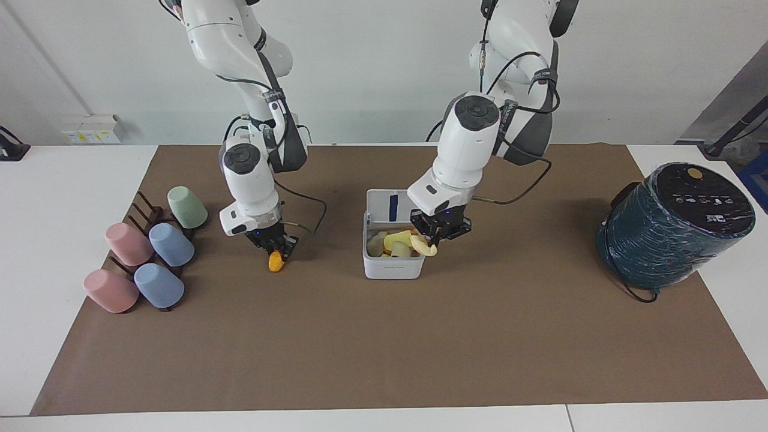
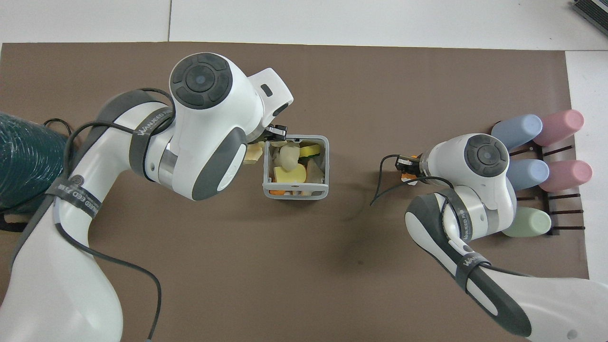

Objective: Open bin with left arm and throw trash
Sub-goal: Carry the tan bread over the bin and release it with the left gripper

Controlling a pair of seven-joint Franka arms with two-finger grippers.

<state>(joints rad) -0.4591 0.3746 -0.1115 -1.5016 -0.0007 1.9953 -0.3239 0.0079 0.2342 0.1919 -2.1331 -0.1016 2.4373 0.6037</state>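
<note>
Two arms work over the brown-covered table (image 1: 384,348), each with a scrap of trash in its jaws. On the clock face of the facing view, the white bin (image 1: 393,267) (image 2: 295,192) stands at the centre of the table with its hinged lid (image 1: 394,206) tipped upright at its 12 o'clock edge, the blue strip on the underside showing; inside lie yellow, cream and orange scraps (image 1: 393,243) (image 2: 290,166) heaped close to the rim. The left gripper (image 1: 438,235) (image 2: 274,135) hangs over the bin's 3 o'clock rim, toward the left arm's end of the table, its jaws closed on the pale yellow curved rind (image 1: 423,245) (image 2: 253,153), which hangs at the level of the rim and overlaps it in the facing view; whether the rind touches the bin or the scraps cannot be told. The right gripper (image 1: 273,245) (image 2: 407,165) is low over the table at 9 o'clock from the bin, well apart from it, jaws still closing on the orange corn-cob-like piece (image 1: 275,261) (image 2: 408,176), whose lower end is at or just above the cloth; which of the two I cannot tell. Further out at 9 o'clock, five pastel cups (image 1: 147,255) (image 2: 536,161), pink, blue and green, lie tilted on a dark rack (image 1: 144,210) (image 2: 555,209). At 3 o'clock, near the table's edge at the left arm's end, sits the large dark teal plastic-wrapped cylinder (image 1: 672,231) (image 2: 26,164), tilted, with a black cable beside its base.
</note>
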